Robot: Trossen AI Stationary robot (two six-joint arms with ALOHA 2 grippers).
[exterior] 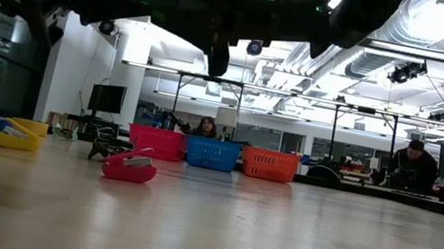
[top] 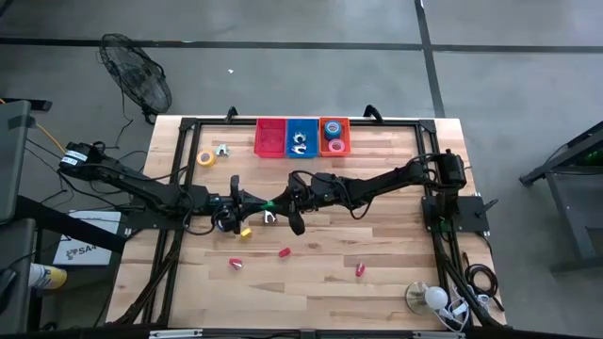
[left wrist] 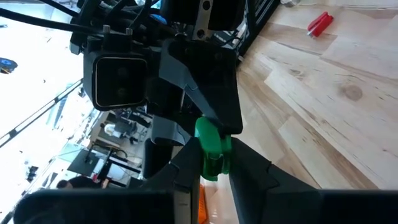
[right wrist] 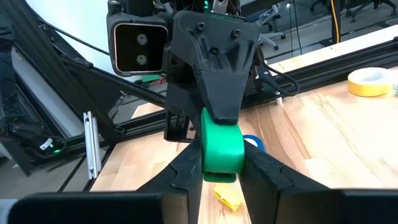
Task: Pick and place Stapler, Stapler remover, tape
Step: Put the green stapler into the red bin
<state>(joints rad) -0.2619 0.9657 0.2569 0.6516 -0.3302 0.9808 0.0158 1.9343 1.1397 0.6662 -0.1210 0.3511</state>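
Wooden worktop (top: 377, 245) with a black frame, seen from above. Nearest, small red pieces (top: 284, 252) lie scattered. At mid-worktop both dark arms meet: the left pincer (top: 252, 203) and right pincer (top: 283, 203) each clamp an end of one green object (right wrist: 221, 144). A blue tape roll (right wrist: 255, 142) lies partly under the left arm. Farther back sits a yellow tape roll (top: 205, 158), then red (top: 270, 137), blue (top: 301, 137) and orange (top: 334, 137) baskets; the orange one holds more tape. No writing is legible.
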